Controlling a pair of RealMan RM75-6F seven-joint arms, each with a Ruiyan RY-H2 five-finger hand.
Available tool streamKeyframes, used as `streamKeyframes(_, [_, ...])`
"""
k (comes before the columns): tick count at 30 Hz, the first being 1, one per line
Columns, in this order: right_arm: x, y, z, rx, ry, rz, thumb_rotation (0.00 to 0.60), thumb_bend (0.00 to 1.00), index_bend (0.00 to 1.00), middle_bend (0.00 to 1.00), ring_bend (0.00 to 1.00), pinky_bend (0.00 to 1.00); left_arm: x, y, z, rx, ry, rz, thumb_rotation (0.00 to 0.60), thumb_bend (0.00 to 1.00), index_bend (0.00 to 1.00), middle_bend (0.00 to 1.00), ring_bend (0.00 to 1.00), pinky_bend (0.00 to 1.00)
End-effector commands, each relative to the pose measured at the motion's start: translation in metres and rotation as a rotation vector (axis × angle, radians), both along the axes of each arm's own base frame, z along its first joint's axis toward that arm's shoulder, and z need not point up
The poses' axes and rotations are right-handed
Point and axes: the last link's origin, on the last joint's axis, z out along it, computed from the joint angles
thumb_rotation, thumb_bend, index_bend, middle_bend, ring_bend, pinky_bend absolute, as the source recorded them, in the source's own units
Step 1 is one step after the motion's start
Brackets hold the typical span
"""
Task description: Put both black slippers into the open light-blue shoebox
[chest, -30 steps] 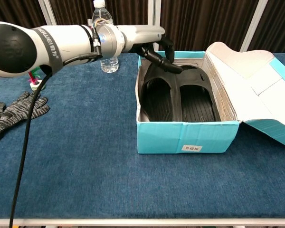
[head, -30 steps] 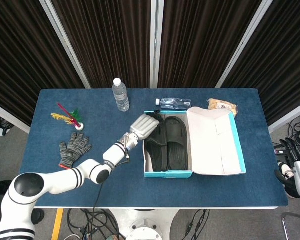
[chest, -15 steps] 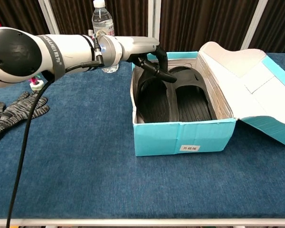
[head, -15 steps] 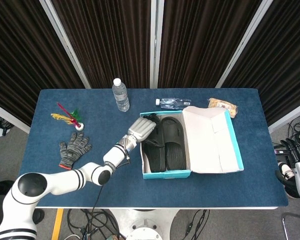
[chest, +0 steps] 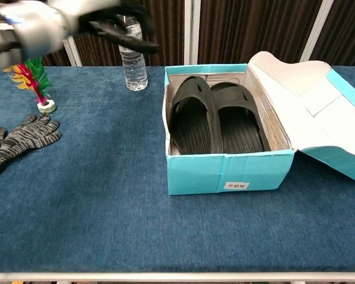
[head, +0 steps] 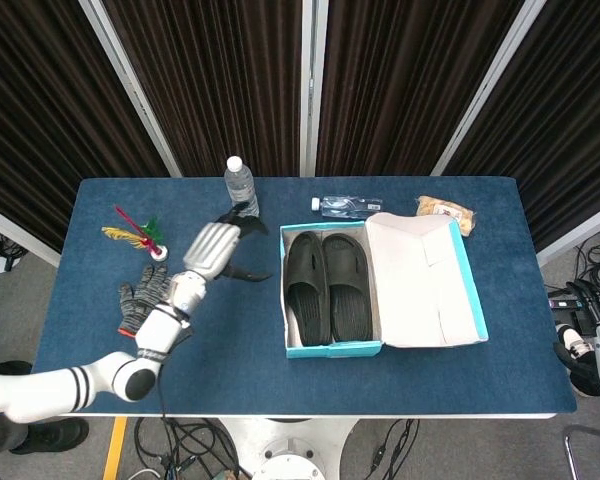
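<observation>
Slippers [head: 328, 285] lie side by side inside the shoebox [head: 335, 347], their long axes running front to back along the box, toes toward the far wall — both already where the task wants them. The left hand [head: 212, 249] hangs over the blue table [head: 230, 350] to the box's left, well apart from its near wall, fingers spread and holding nothing; in the chest view it is a blurred shape high at the upper left, in front of the upright water bottle [chest: 132, 66]. The right hand shows only at the right edge of the head view. From the hand, the slippers lie off to its right, across open cloth, so the left arm is the nearer one, though nothing seems left to fetch. Judging by how things lie, the task looks complete — only the lid [head: 425, 280] stands folded open beside the box.
</observation>
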Motion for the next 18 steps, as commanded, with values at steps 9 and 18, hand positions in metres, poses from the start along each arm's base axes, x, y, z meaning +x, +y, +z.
streamKeyframes(9, [-0.017,-0.005,-0.016,0.03,-0.05,-0.036,0.6,0.12,0.12,0.12,0.03,0.13,-0.142,-0.083,0.082,0.297,0.293,0.169,0.6,0.0,0.33,0.26,0.11,0.21])
streamKeyframes(18, [-0.022,-0.007,-0.025,0.039,-0.108,-0.016,0.6,0.12,0.12,0.08,0.0,0.07,-0.185,-0.149,0.114,0.416,0.404,0.332,0.6,0.0,0.33,0.26,0.11,0.2])
